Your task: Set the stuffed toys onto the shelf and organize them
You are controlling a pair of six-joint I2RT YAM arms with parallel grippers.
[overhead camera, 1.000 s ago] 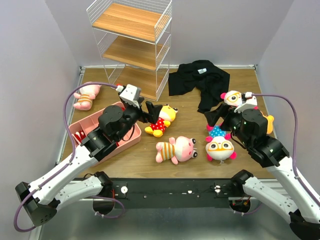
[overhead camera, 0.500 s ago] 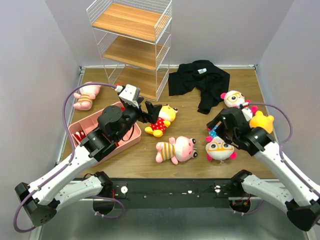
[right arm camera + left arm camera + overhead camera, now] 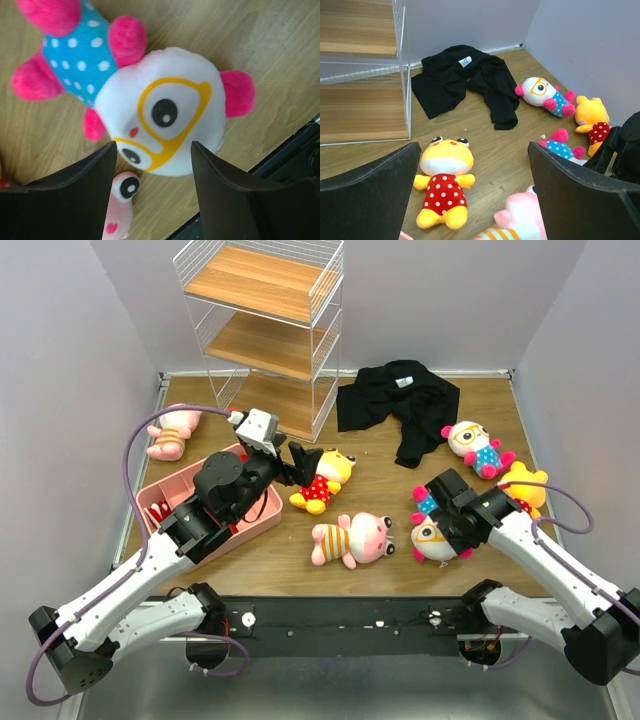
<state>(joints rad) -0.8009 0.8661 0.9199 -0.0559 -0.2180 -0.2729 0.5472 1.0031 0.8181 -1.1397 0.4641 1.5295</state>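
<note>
While the three-tier shelf (image 3: 265,330) stands at the far left of the wooden surface (image 3: 372,455), all six stuffed toys lie on the wood in three pairs. One yellow doll (image 3: 322,478) in red polka dots lies mid-surface and the other yellow doll (image 3: 525,485) by the right wall. One pink striped doll (image 3: 350,538) lies near the front and the other pink doll (image 3: 175,432) beside the left wall. One glasses doll (image 3: 475,445) lies near the single black garment (image 3: 400,405), whose small white tag (image 3: 465,61) is too small to read. The left arm reaches forward over the one pink tray (image 3: 205,505), its left pincer (image 3: 474,150) spread wide and holding nothing, aimed at the mid-surface yellow doll. The right arm bends inward with its wrist turned down. Its right pincer (image 3: 153,145) is parted astride the head of the second glasses doll (image 3: 160,110); contact cannot be told.
</note>
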